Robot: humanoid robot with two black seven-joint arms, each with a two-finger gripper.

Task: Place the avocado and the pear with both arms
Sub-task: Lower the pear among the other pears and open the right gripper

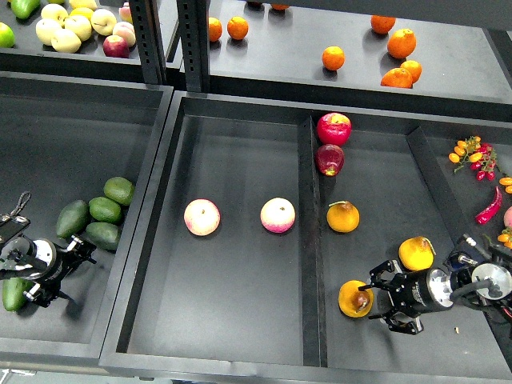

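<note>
The pear (pixel 355 298), orange-yellow with a dark brown patch, lies in the right compartment of the middle tray (pixel 240 128) next to the divider. My right gripper (pixel 382 298) is open just right of it, fingertips at the pear's side. Two similar fruits (pixel 342 217) (pixel 416 253) lie nearby. Several dark green avocados (pixel 102 234) lie in the left tray (pixel 48 104); another one (pixel 12 293) lies under my left arm. My left gripper (pixel 74 277) is open and empty, just below and left of the avocado cluster.
Two pink-yellow apples (pixel 202 217) (pixel 278 215) lie in the tray's left compartment. Two red apples (pixel 334 129) sit at the divider's far end. Oranges (pixel 333 58) and pale fruit (pixel 66 40) are on the back shelf. Chillies (pixel 488 206) lie at the right.
</note>
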